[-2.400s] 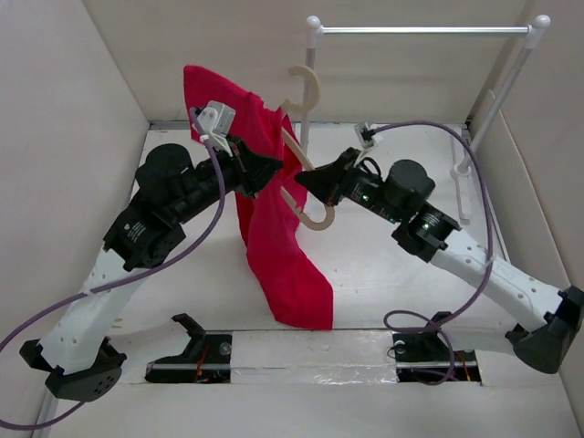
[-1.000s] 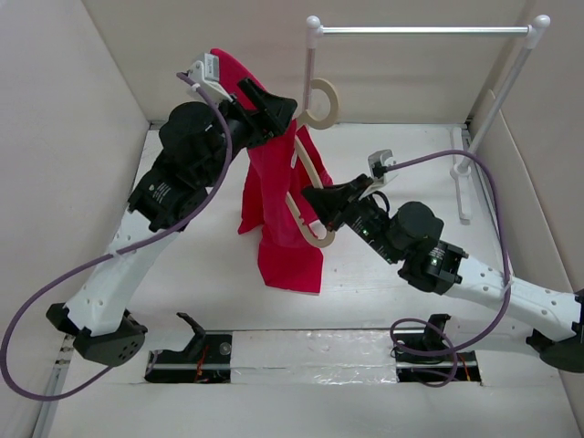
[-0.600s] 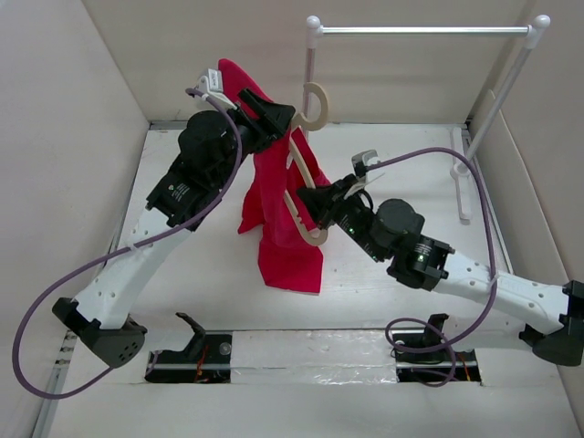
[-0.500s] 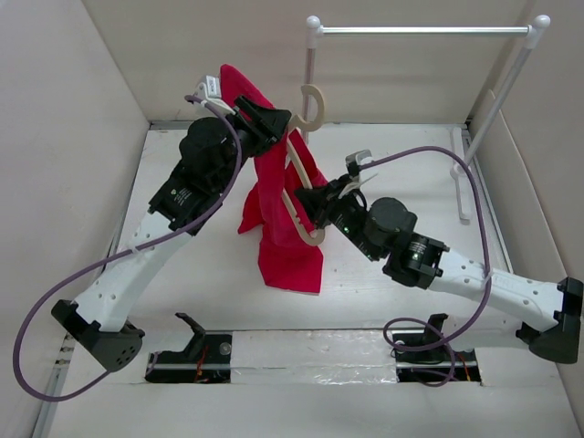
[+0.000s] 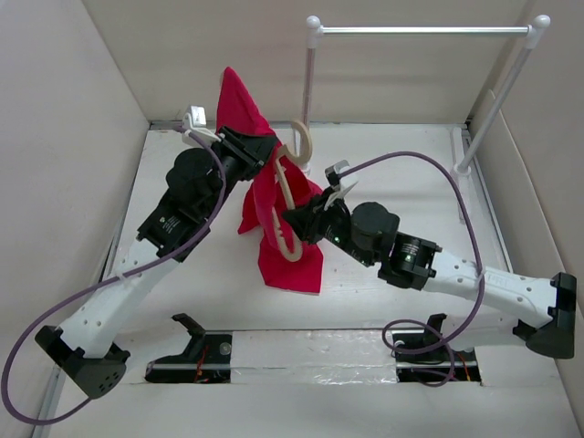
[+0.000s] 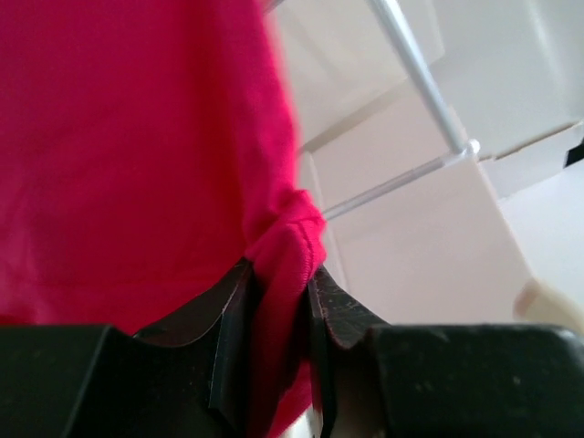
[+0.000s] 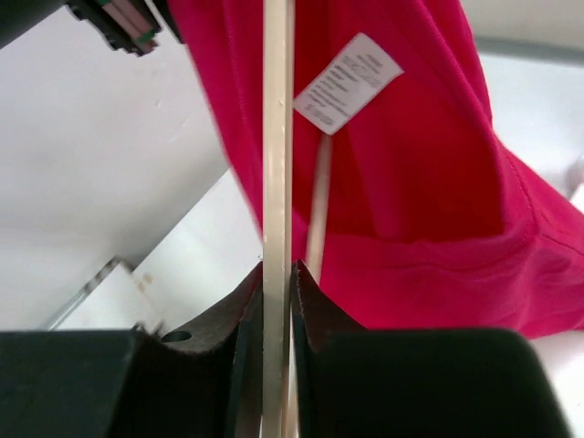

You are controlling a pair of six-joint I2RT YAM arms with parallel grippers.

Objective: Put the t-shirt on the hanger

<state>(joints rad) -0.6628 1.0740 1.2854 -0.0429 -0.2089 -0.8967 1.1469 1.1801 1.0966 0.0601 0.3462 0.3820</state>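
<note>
Soft matt red cloth t-shirt (image 5: 292, 265), smooth pale wooden hanger (image 7: 276, 137), metal rail (image 5: 420, 30)

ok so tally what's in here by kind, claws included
t-shirt: 1
hanger: 1
rack: 1
claws: 2, left claw and right claw
total: 5

Against a second ago: left gripper (image 5: 267, 149) sits lower and nearer, with the t-shirt (image 5: 292, 260) peak now poking above it. The hanger (image 5: 304, 139) hook has dropped and turned narrower (earlier a broad C). The right gripper (image 5: 294, 219) has shifted left, its arm reaching further across.
</note>
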